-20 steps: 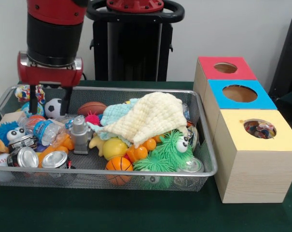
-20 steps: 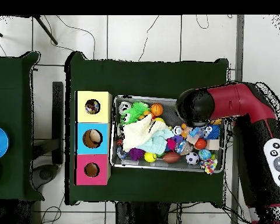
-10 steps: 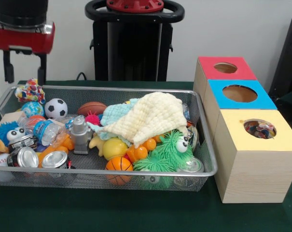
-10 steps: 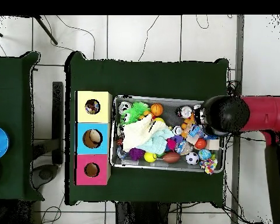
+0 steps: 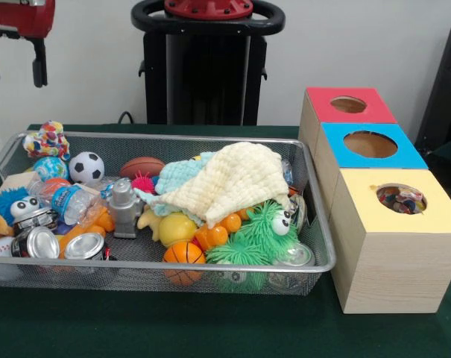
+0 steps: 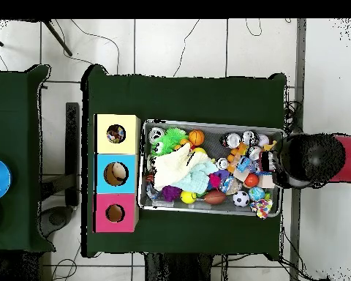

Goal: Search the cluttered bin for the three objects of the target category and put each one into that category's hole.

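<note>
the gripper (image 5: 15, 63) shows at the upper left corner of the front view, raised well above the wire mesh bin (image 5: 210, 267); its two dark fingers (image 5: 39, 63) hang apart with nothing between them. in the overhead view the arm's round black end (image 6: 310, 159) sits at the right of the frame, just over the bin's right rim.

the bin lies on the dark green table cloth (image 5: 173, 328) and fills the left and centre of the front view. a pale yellow knitted cloth (image 5: 236, 179) is draped over the heap at the middle, with a light blue knitted cloth (image 5: 177, 175) partly under it. at the lower middle a small orange basketball (image 5: 183, 257) touches the near rim, beside a green fuzzy toy with googly eyes (image 5: 266, 227) and a yellow lemon-like ball (image 5: 177, 226). toward the upper left of the bin lie a brown toy football (image 5: 142, 165), a black-and-white soccer ball (image 5: 86, 166) and a multicoloured knotted toy (image 5: 48, 140). a grey robot figure (image 5: 124, 207) stands near the centre left, with a crumpled plastic bottle (image 5: 67, 201) beside it. two shiny cans (image 5: 61, 245) and a blue fuzzy toy with eyes (image 5: 13, 205) crowd the lower left.

at the right of the front view three wooden boxes stand in a row, touching: a red-topped box (image 5: 322, 108) at the back, a blue-topped box (image 5: 337, 145) in the middle and a yellow-topped box (image 5: 389, 246) nearest. each has a round hole in its top; the yellow one's hole (image 5: 401, 199) shows small colourful things inside.
</note>
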You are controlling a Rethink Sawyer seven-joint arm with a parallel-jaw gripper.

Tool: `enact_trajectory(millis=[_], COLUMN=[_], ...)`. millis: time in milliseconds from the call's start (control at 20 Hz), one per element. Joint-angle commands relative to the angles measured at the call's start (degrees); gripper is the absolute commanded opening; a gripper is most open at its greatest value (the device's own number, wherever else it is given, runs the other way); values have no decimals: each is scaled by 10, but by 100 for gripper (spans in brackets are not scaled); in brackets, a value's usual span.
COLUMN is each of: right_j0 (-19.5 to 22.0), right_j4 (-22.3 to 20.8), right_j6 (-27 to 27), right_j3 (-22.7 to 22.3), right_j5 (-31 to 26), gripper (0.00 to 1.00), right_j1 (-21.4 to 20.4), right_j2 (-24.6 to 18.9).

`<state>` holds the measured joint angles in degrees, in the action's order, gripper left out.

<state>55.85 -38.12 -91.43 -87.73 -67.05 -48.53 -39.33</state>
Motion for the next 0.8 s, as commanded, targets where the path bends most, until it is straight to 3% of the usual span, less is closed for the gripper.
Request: enact_trajectory(millis=[50, 800], right_j0=[10, 14], right_j4=[-4, -21], right_j6=[189, 157], right_j3=[-83, -80], right_j5=[-44, 5], gripper=[100, 100], right_j1=[8, 79], right_j2=[-9, -4])
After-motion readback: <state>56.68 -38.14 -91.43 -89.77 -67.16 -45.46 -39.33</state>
